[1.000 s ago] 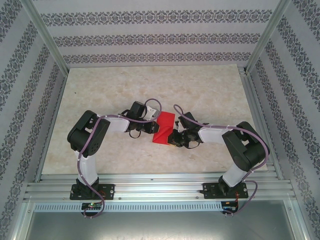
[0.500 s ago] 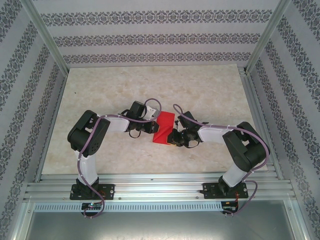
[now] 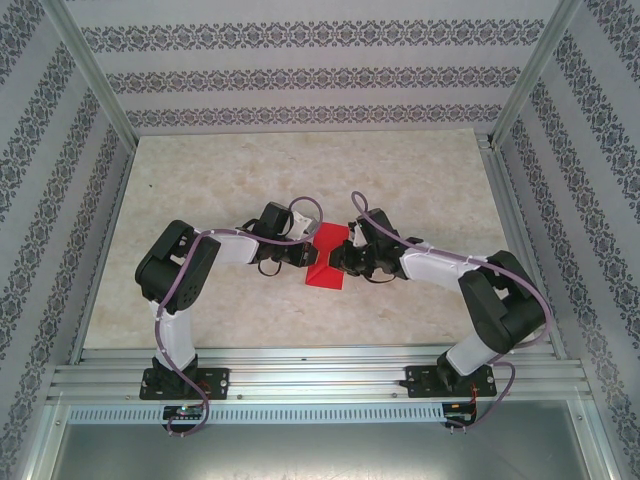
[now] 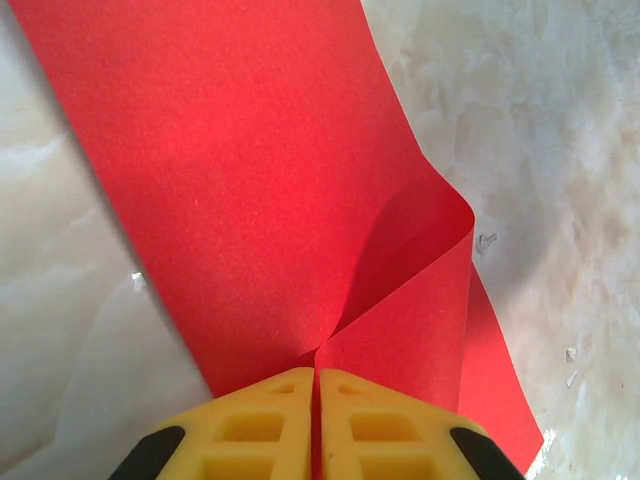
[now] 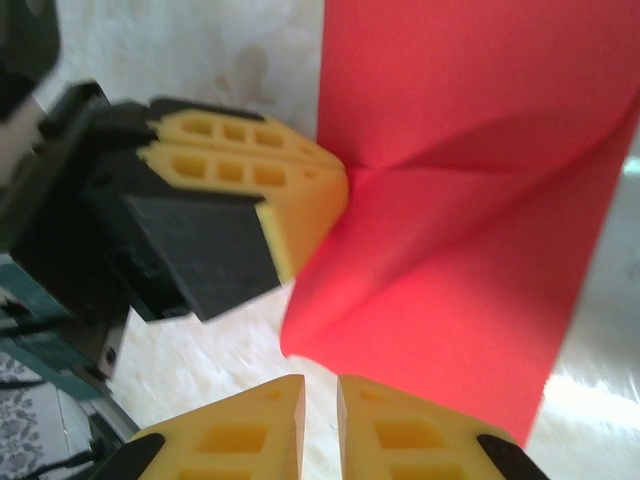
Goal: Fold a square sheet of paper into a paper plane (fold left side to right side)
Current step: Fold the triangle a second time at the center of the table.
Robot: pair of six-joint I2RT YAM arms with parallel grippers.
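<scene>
the right gripper point(image 3: 345, 262), nearly closed and empty, has swung in over the square sheet of paper point(image 3: 325, 260) while the left gripper point(image 4: 316, 375) stays clenched on its lifted edge, so the fold looks underway.

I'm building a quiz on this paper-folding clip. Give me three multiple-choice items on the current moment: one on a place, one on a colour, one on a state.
1. Where does the sheet of paper lie?
A. Between the two grippers, mid-table
B. At the far wall
C. On the rail by the arm bases

2. What colour are the gripper fingers?
A. Blue
B. Yellow
C. White

3. What is the left gripper doing?
A. Standing wide open above the table
B. Resting shut on bare table
C. Pinching the paper's edge shut

Answers: 1 A, the top view shows the red sheet between the left gripper and the right gripper. 2 B, both wrist views show yellow fingers. 3 C, red paper bunches into its closed jaws.
</scene>
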